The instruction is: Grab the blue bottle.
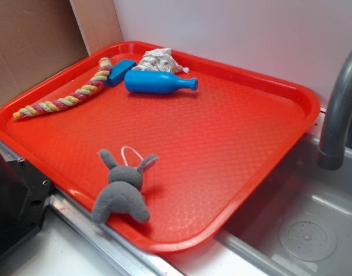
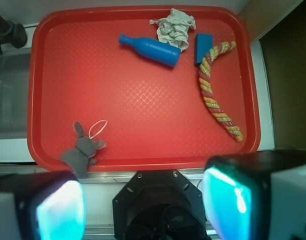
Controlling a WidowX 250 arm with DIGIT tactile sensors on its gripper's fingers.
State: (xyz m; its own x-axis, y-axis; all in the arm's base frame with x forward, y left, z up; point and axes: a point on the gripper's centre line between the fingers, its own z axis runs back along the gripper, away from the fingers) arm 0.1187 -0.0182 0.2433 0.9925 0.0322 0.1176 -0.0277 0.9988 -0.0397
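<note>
The blue bottle (image 1: 157, 82) (image 2: 152, 50) lies on its side at the far end of the red tray (image 1: 268, 144) (image 2: 58, 60), its neck pointing toward the sink side. My gripper (image 2: 148, 202) hangs high above the tray's near edge, far from the bottle. Its jaws stand wide apart, and nothing sits between the teal pads (image 2: 60, 210). The exterior view does not show the gripper.
A crumpled white cloth (image 1: 160, 59) (image 2: 174, 26) touches the bottle's base. A flat blue block (image 1: 121, 71) (image 2: 203, 48) and a braided rope (image 1: 67, 92) (image 2: 215, 95) lie beside it. A grey plush bunny (image 1: 123, 190) (image 2: 82, 150) overhangs the tray's near rim. A sink (image 1: 308, 224) and a faucet (image 1: 337, 109) flank the tray.
</note>
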